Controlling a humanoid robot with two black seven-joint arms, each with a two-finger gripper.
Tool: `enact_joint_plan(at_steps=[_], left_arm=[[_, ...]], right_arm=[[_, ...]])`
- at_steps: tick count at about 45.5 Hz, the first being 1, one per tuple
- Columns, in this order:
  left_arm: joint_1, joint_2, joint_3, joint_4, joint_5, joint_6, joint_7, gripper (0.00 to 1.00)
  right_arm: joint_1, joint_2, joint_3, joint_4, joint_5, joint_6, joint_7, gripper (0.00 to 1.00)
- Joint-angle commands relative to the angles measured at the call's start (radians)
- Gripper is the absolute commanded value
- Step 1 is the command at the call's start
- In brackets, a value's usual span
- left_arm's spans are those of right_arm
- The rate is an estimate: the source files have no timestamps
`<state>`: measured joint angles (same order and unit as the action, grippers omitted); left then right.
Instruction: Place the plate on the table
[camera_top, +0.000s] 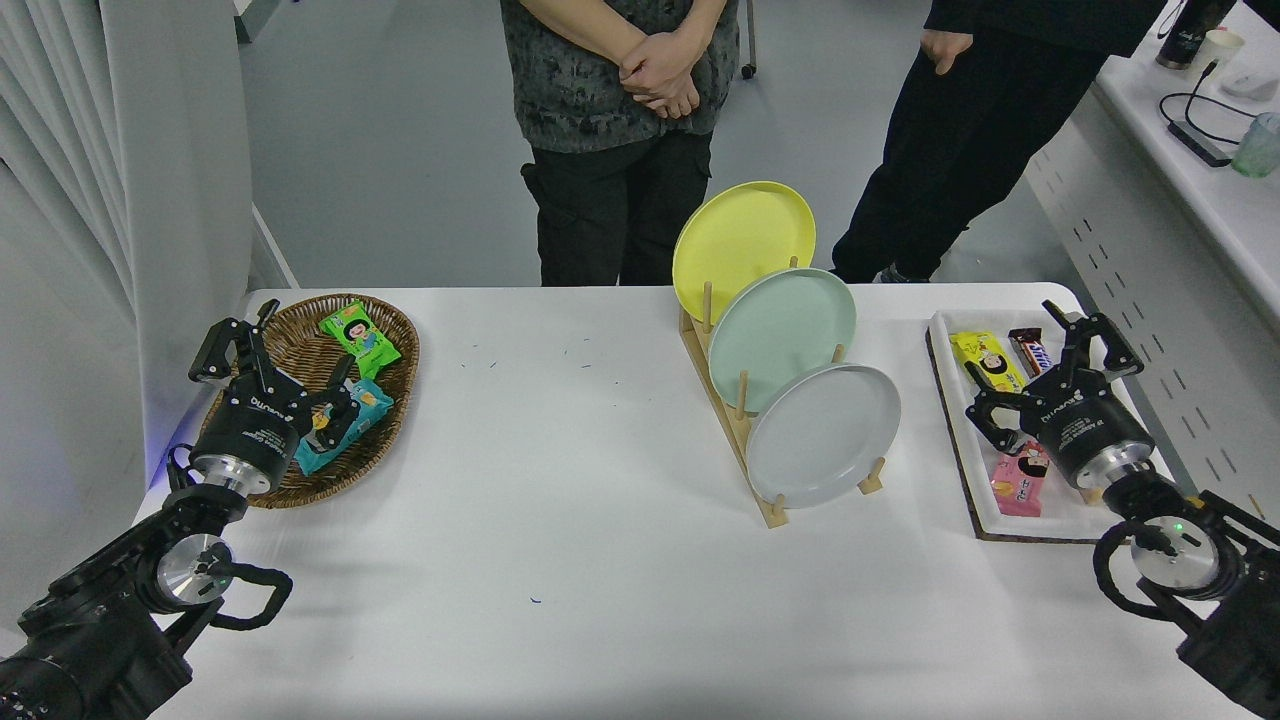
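Both people (620, 130) behind the tabletop (560, 520) are cut off by the top edge, from the chest up. On the wooden rack (745, 440), the mint-green plate (780, 335) hides the yellow plate's (740, 240) lower right, and the grey plate (822, 435) covers the mint-green one's lower edge. Left of the rack, the left gripper (275, 365) hides part of the basket (385, 400). Most print on the snack packets (360, 335) is too small to read.

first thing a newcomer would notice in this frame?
Probably the wooden dish rack right of centre on the white table, with three round plates standing on edge: a yellow plate at the back, a mint-green plate, and a light grey plate nearest the camera. Next, the two black grippers, both open: the left gripper over a wicker snack basket, the right gripper over a white snack tray.
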<state>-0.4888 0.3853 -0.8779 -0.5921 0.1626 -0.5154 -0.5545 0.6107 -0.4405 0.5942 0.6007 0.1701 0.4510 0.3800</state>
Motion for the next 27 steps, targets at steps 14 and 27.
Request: enact_joint_plan(at_steps=[14,27], left_arm=[[-0.001,0.001,0.004,0.000,0.000,0.000,-0.001,0.98],[-0.001,0.001,0.004,0.000,0.000,0.000,-0.001,0.98]], right_arm=[[0.004,0.000,-0.010,-0.002,-0.001,-0.003,0.000,1.00],[0.007,-0.024,-0.021,0.010,-0.003,0.006,-0.001,1.00]])
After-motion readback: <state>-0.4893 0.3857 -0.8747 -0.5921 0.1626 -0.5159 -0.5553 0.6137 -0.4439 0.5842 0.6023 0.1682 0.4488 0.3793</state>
